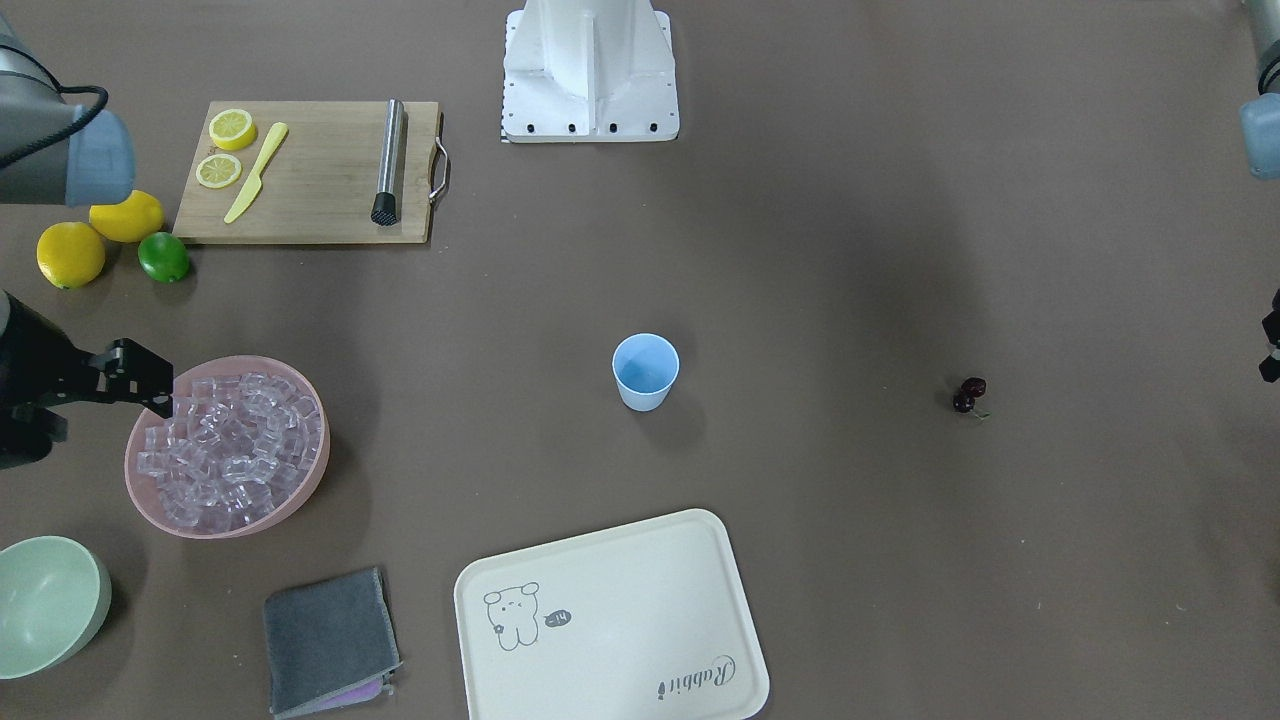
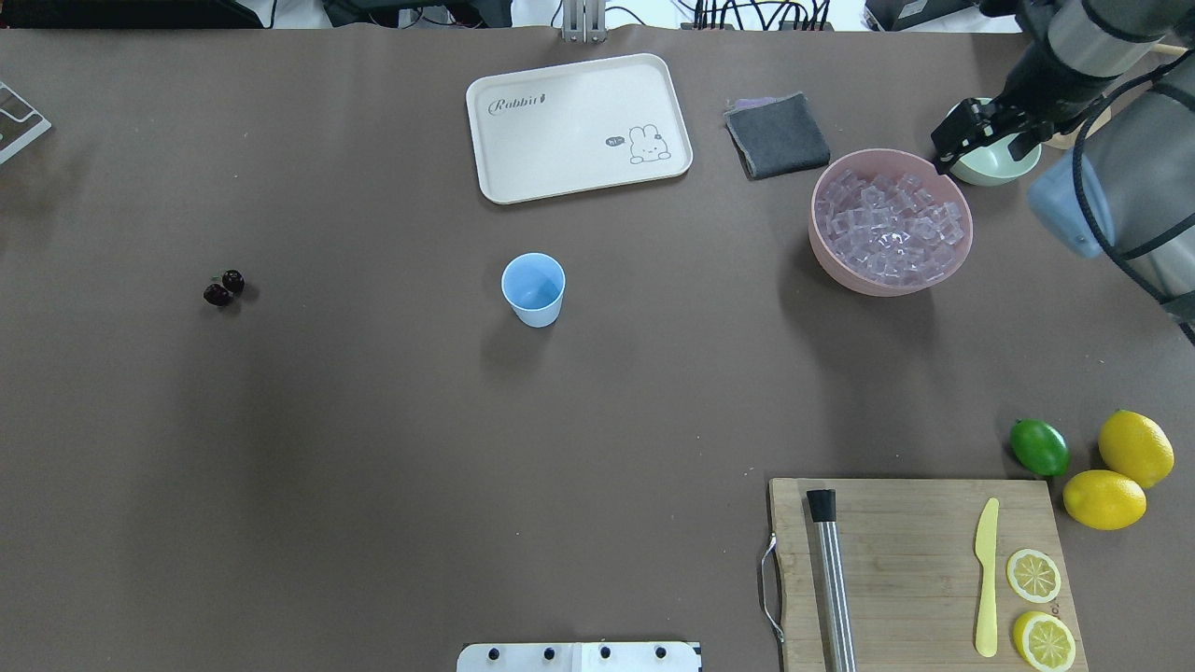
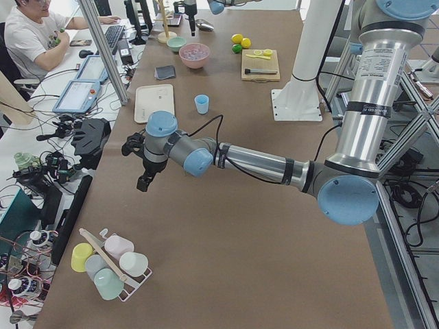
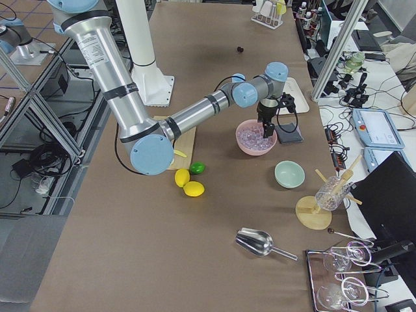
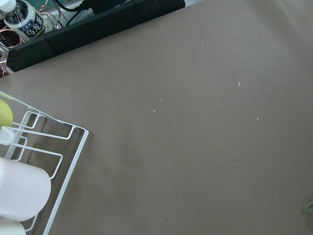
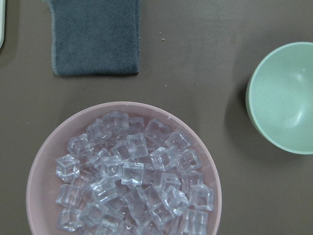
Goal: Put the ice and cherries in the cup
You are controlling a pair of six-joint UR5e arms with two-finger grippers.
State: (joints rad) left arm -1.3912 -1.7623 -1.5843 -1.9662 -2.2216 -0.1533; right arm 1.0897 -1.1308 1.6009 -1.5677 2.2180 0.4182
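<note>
The light-blue cup [image 1: 645, 372] stands upright and looks empty near the table's middle; it also shows in the overhead view [image 2: 533, 289]. The ice [image 2: 887, 229] is several clear cubes piled in the pink bowl [image 2: 887, 287], seen close from the right wrist [image 6: 132, 186]. The cherries [image 1: 968, 394] lie on the bare table, far from the cup on my left arm's side [image 2: 223, 287]. My right gripper [image 1: 150, 385] hovers at the pink bowl's outer edge, open and empty. My left gripper [image 3: 136, 164] hangs over bare table beyond the cherries; it is open.
A pale green bowl [image 2: 994, 163] and a grey cloth [image 2: 777, 135] sit beside the pink bowl. A cream tray [image 2: 579, 126] lies beyond the cup. A cutting board [image 2: 915, 569] holds lemon slices, a knife and a metal rod; a lime [image 2: 1039, 446] and lemons [image 2: 1134, 448] lie nearby.
</note>
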